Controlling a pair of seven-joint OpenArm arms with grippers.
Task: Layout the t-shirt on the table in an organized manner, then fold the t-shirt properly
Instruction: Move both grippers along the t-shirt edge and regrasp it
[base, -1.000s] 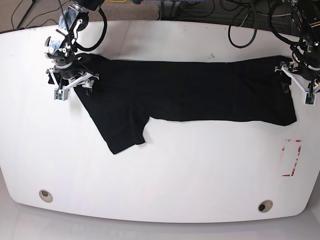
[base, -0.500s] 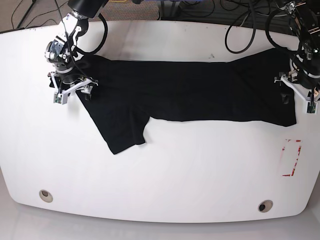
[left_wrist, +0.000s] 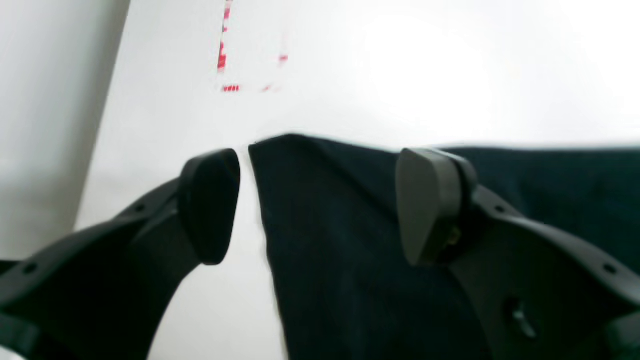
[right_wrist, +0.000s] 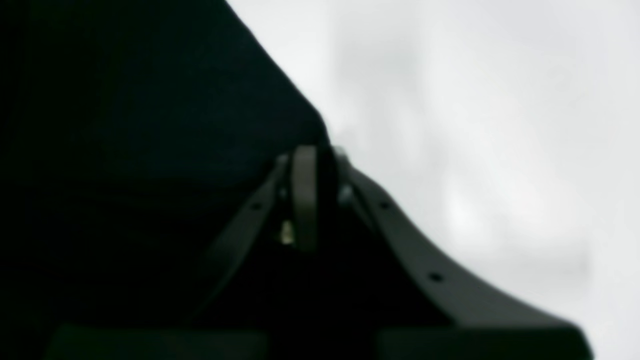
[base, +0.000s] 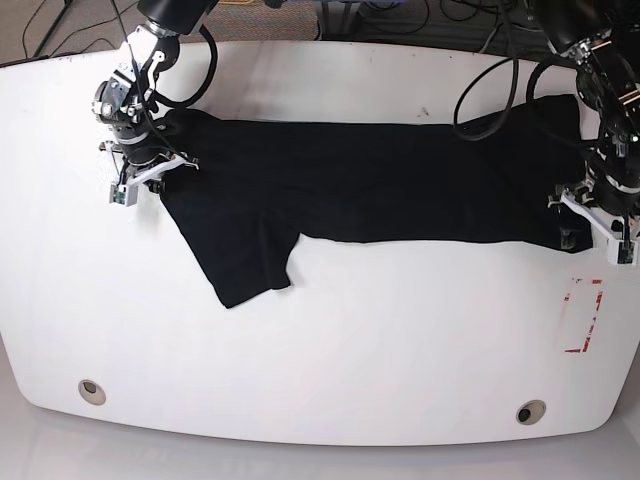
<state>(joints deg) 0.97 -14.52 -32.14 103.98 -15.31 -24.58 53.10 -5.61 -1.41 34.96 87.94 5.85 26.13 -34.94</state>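
Observation:
The black t-shirt (base: 380, 185) lies spread lengthwise across the white table (base: 330, 340), one sleeve pointing toward the front edge. At its left end my right gripper (base: 150, 175) is shut on the t-shirt's edge. The right wrist view shows the closed right gripper (right_wrist: 315, 195) pinching the t-shirt (right_wrist: 150, 125). My left gripper (base: 590, 225) stands open at the shirt's right front corner. In the left wrist view the left gripper (left_wrist: 317, 205) straddles that corner of the t-shirt (left_wrist: 350, 240), one pad over cloth and one over bare table (left_wrist: 400, 75).
A red-marked rectangle (base: 583, 315) lies on the table just in front of the left gripper and shows in the left wrist view as the red marks (left_wrist: 225, 60). Two grommet holes (base: 91, 391) (base: 530, 411) sit near the front edge. Cables (base: 490, 60) hang at the back.
My right gripper has closed on the shirt's left edge. The left arm has moved along the shirt's right edge toward the front, still open, reaching the front corner.

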